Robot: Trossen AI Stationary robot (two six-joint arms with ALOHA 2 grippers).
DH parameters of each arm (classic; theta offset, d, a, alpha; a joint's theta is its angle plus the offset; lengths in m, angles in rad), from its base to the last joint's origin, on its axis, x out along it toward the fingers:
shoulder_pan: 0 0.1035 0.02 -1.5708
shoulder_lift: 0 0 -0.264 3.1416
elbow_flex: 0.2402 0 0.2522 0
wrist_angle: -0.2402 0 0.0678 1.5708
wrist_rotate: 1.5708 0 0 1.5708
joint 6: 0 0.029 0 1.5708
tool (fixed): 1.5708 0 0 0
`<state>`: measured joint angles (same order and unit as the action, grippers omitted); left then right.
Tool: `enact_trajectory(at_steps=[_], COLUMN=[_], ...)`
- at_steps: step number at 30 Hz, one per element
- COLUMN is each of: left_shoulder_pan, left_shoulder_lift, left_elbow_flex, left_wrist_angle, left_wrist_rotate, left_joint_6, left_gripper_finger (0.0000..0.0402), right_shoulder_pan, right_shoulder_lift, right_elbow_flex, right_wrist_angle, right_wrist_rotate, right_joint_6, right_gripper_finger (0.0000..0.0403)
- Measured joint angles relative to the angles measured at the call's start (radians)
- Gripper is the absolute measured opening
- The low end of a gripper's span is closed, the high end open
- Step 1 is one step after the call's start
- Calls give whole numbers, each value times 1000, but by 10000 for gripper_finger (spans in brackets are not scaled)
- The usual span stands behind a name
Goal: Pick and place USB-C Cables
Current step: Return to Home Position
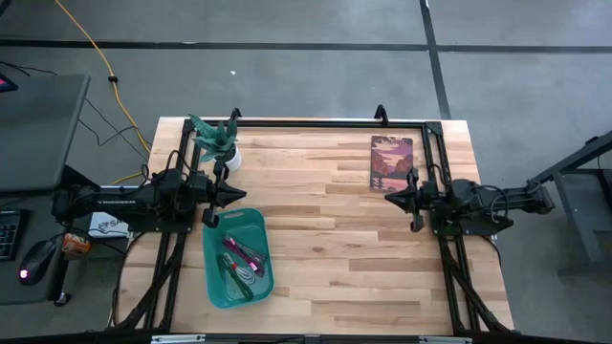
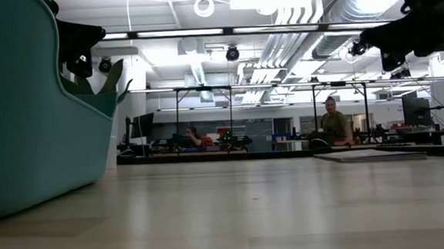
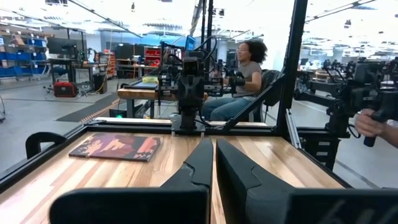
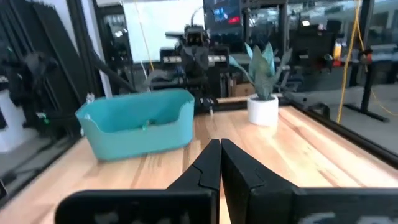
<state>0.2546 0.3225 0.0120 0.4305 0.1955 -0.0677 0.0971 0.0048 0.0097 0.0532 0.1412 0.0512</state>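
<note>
The USB-C cables (image 1: 240, 260) lie bundled in the teal bin (image 1: 219, 277); red-and-white, maroon, grey and green ones show in the high view. My left gripper (image 1: 236, 196) hovers just beyond the bin's far edge, shut, holding nothing; its fingertips (image 3: 213, 148) meet in the left wrist view. My right gripper (image 1: 387, 198) waits at the table's right side, shut and empty (image 4: 219, 145). The bin (image 4: 140, 124) stands on its base on the table.
A potted plant in a white pot (image 1: 219, 143) stands at the far left corner, close behind my left gripper. A flat picture book (image 1: 391, 162) lies at the far right. A black frame rails (image 1: 316, 123) the table's edges. People sit beyond the table.
</note>
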Motion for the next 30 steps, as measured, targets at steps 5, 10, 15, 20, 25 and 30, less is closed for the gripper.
enact_trajectory(at_steps=[5,10,15,20,25,30], left_shoulder_pan=[0,0,0,-5,-41,-106], left_shoulder_lift=[0,0,0,-15,-75,-158], left_elbow_flex=[0,0,0,0,0,1], left_wrist_angle=[0,0,0,-4,-23,-24], left_wrist_rotate=[2,2,2,1,-1,0], left_joint_6=[0,0,0,0,0,0], left_gripper_finger=[0,0,0,0,0,0], right_shoulder_pan=[0,0,0,1,2,2], right_shoulder_lift=[5,7,7,6,-2,-1], right_elbow_flex=[0,0,1,1,1,2], right_wrist_angle=[-14,-16,-18,-19,-19,-19], right_wrist_rotate=[10,12,12,12,12,12], right_joint_6=[75,79,80,80,80,79], right_gripper_finger=[0,0,0,0,0,0])
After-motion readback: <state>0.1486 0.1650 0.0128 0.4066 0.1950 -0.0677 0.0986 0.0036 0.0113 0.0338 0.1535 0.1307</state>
